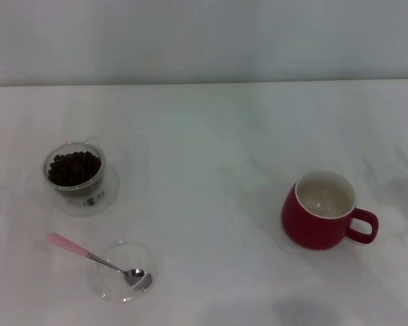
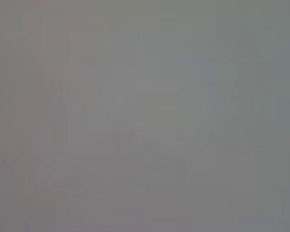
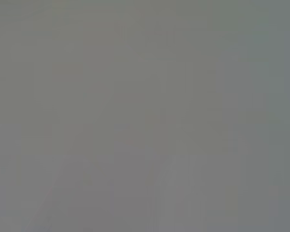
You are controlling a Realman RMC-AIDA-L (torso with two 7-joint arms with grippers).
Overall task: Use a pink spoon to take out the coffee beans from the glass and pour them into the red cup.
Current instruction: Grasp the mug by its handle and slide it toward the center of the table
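In the head view the glass (image 1: 75, 175) stands at the left of the white table, holding a heap of dark coffee beans (image 1: 73, 167). In front of it the pink spoon (image 1: 95, 259) lies with its metal bowl resting in a shallow clear dish (image 1: 122, 270) and its pink handle pointing left over the dish's rim. The red cup (image 1: 323, 210) stands at the right, upright, its cream inside showing nothing in it and its handle to the right. Neither gripper shows in any view; both wrist views are a plain grey blank.
The white table (image 1: 204, 149) runs back to a pale wall. A faint shadow lies on the table's near edge, right of centre.
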